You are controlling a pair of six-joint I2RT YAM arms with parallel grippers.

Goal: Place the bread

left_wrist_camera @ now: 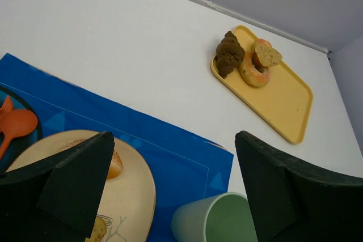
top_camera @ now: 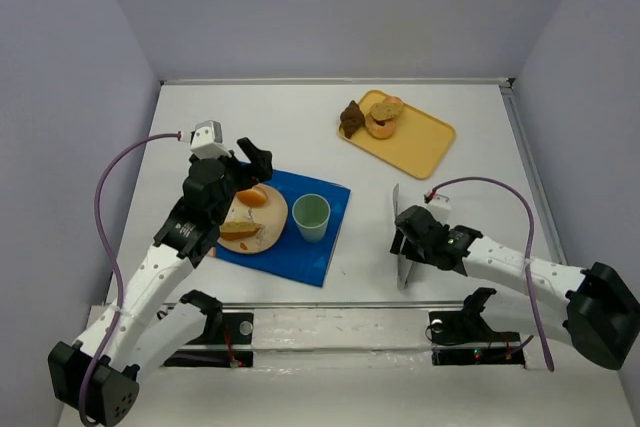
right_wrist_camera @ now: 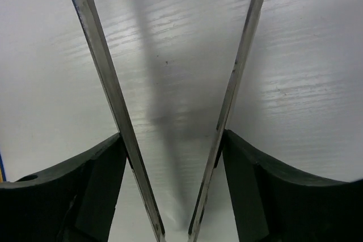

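Observation:
A yellow tray (top_camera: 425, 147) at the back right holds a dark brown pastry (top_camera: 351, 119), a ring-shaped roll (top_camera: 379, 126) and a bread slice (top_camera: 389, 107). They also show in the left wrist view: the pastry (left_wrist_camera: 228, 54), the roll (left_wrist_camera: 252, 73), the slice (left_wrist_camera: 266, 55). A beige plate (top_camera: 270, 237) on a blue mat (top_camera: 310, 257) holds bread pieces (top_camera: 243, 230). My left gripper (top_camera: 255, 162) is open and empty above the plate's far side (left_wrist_camera: 173, 157). My right gripper (top_camera: 410, 237) is opening around metal tongs (top_camera: 397, 247), whose arms (right_wrist_camera: 108, 83) spread over bare table.
A green cup (top_camera: 311, 217) stands on the mat just right of the plate, close under my left gripper (left_wrist_camera: 227, 219). An orange spoon (left_wrist_camera: 17, 123) lies in a dark dish at the mat's left. Walls enclose the table at the back and sides.

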